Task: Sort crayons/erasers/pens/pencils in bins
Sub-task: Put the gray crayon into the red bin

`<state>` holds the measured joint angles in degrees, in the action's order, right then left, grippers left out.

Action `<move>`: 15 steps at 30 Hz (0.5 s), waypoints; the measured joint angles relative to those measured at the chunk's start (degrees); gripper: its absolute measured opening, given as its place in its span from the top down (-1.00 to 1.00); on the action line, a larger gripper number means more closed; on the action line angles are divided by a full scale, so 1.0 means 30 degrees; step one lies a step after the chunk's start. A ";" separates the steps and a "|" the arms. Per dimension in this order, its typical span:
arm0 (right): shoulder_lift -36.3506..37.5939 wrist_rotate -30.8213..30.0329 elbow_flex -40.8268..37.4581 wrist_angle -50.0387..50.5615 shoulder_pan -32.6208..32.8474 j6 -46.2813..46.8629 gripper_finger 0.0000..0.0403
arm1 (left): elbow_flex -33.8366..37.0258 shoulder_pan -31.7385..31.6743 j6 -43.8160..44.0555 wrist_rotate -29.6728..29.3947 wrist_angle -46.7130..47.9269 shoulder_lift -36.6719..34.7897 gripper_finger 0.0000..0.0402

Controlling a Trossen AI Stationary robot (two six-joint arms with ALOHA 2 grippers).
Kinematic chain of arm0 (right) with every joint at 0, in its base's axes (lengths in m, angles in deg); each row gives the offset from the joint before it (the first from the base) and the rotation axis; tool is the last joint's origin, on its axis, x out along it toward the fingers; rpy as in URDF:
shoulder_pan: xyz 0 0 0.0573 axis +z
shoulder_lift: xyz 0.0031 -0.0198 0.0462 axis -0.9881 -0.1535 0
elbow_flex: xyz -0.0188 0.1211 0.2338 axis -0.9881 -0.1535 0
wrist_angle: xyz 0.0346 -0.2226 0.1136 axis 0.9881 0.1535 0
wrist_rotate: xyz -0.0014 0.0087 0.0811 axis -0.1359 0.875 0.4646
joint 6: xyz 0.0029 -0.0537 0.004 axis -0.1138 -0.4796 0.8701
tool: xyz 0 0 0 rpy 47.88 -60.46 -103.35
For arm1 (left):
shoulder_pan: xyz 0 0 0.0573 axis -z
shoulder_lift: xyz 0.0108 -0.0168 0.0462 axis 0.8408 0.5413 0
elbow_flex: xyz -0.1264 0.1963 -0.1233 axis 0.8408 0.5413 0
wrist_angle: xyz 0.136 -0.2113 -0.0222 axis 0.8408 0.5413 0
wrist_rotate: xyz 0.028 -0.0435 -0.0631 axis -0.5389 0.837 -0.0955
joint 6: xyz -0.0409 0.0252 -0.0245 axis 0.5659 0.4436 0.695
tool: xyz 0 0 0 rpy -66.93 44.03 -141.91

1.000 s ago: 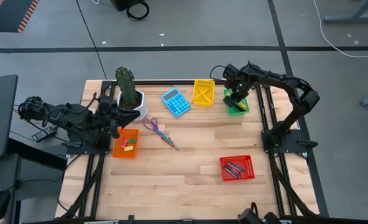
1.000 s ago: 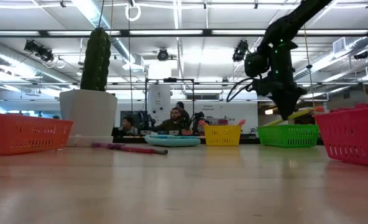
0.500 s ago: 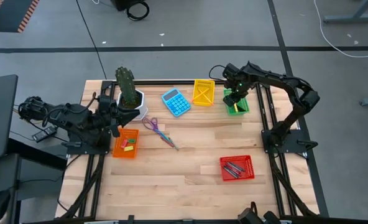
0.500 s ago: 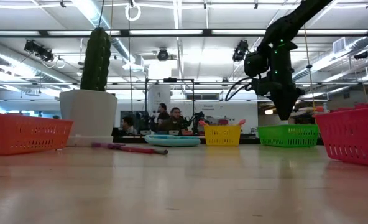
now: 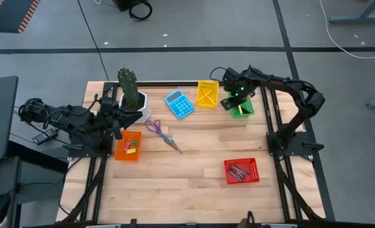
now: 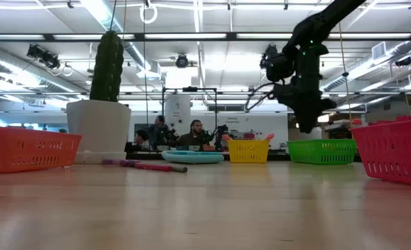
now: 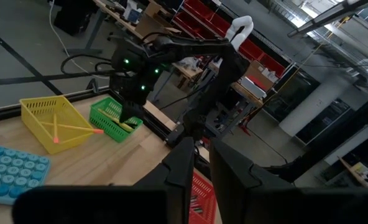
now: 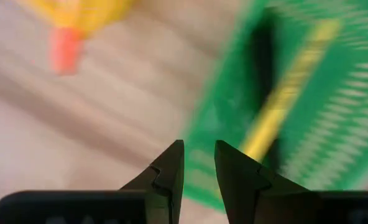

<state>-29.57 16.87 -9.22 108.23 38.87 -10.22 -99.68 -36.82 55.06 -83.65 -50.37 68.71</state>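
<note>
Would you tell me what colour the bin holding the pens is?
Red; the bin with the pens shows best in the high view.

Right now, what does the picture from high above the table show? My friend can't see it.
The right gripper hovers by the green bin at the table's far right, nothing between its fingers. The left gripper waits beside the orange bin. A yellow bin, blue calculator, scissors, cactus pot and red bin also sit on the wooden table.

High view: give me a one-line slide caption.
Right tool hovers at the green bin; left tool waits by the orange bin.
</note>
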 joint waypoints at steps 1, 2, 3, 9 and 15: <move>0.0000 0.0266 0.0000 -0.0204 0.0486 0.0464 0.52 | -0.0002 0.0000 0.0005 0.0000 0.0000 0.0000 0.70; 0.0000 0.0334 0.0000 -0.0375 0.1009 0.0982 0.52 | -0.0002 0.0000 0.0005 0.0000 0.0000 0.0000 0.69; 0.0000 0.0299 0.0000 -0.0521 0.1608 0.1550 0.52 | -0.0002 0.0000 -0.0002 0.0000 0.0000 0.0000 0.69; -0.0006 -0.0482 0.0046 -0.1589 0.5246 0.4662 0.52 | -0.0002 0.0000 -0.0075 0.0000 0.0008 0.0000 0.72; -0.0022 -0.3030 0.1845 -0.3724 0.9250 0.5971 0.52 | -0.0002 0.0000 -0.0089 0.0007 0.0538 0.0000 0.70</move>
<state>-29.63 7.78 -3.69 97.05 66.62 7.69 -99.69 -36.82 54.79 -83.63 -48.75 68.71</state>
